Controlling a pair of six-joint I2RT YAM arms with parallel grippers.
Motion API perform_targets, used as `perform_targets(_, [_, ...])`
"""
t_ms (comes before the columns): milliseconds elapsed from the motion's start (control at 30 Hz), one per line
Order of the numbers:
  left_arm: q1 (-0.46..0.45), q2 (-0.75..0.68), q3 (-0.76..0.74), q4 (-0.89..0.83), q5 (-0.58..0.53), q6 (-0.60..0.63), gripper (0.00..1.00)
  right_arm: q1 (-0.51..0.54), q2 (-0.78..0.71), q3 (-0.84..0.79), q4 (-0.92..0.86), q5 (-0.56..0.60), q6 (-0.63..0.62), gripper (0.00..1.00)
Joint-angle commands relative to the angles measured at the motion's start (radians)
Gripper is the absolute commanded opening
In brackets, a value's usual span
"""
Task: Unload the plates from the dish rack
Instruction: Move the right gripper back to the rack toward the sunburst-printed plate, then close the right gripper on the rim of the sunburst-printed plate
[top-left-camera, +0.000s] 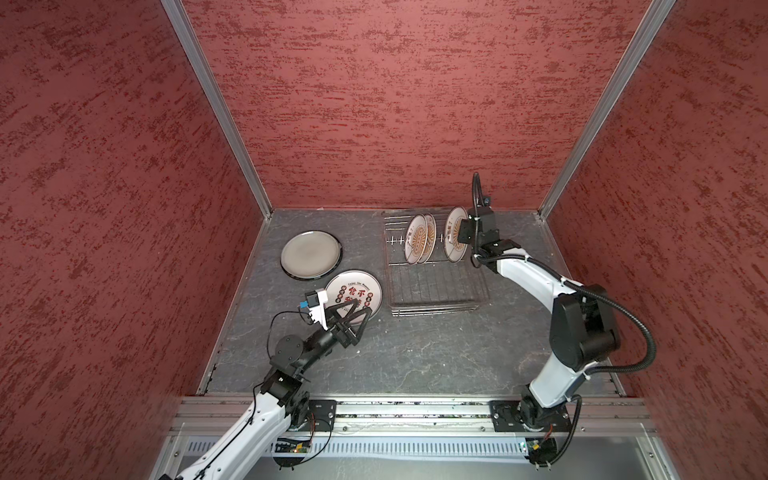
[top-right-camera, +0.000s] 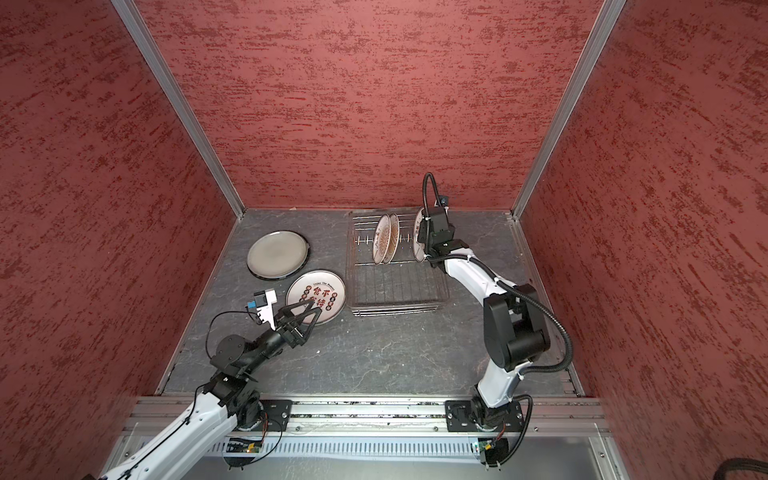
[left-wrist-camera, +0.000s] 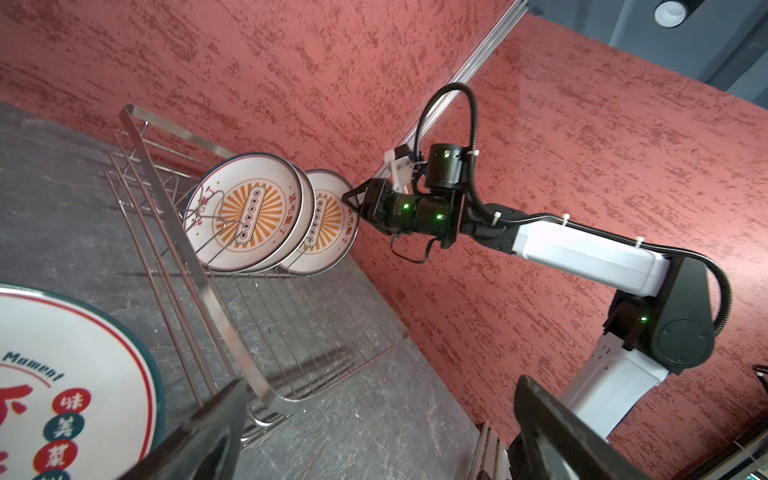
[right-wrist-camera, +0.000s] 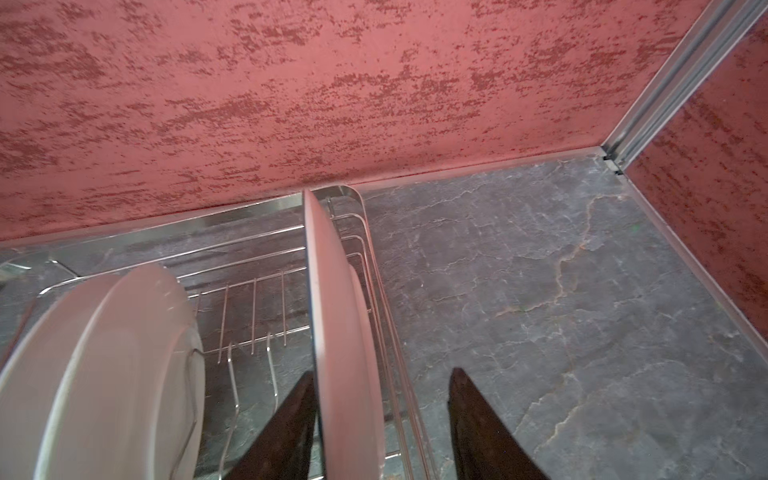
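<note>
End sunburst plate in dish rack: right fingers half-closed astride rim, unclamped; left fingers wide, empty; uneven pinch could tip it.

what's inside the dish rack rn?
Standing upright: a close pair of sunburst plates and a third plate apart, its rim inside the right gripper. Rest of the dish rack is bare wire. The pair covers the slot between them.
</note>
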Motion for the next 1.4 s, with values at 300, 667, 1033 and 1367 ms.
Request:
perform_targets(300, [-0.01,-0.106,-0.036,-0.148,-0.1,-0.003,0.99,0.068,0.102,0.149,-0.149,0.256,-0.06,0.31])
perform_targets(667, [-0.013,-0.034,-0.037,-0.094,-0.114,-0.015,0.99,0.093,0.093,0.142,-0.123,0.295,-0.069,0.14])
perform_targets(1033, [-0.013,-0.044,-0.035,-0.103,-0.109,-0.023,0.99,0.115,0.099,0.154,-0.109,0.342,-0.109,0.1])
perform_targets(1367, [-0.013,-0.047,-0.031,-0.115,-0.113,-0.027,0.99,0.153,0.053,0.139,-0.05,0.42,-0.181,0.02])
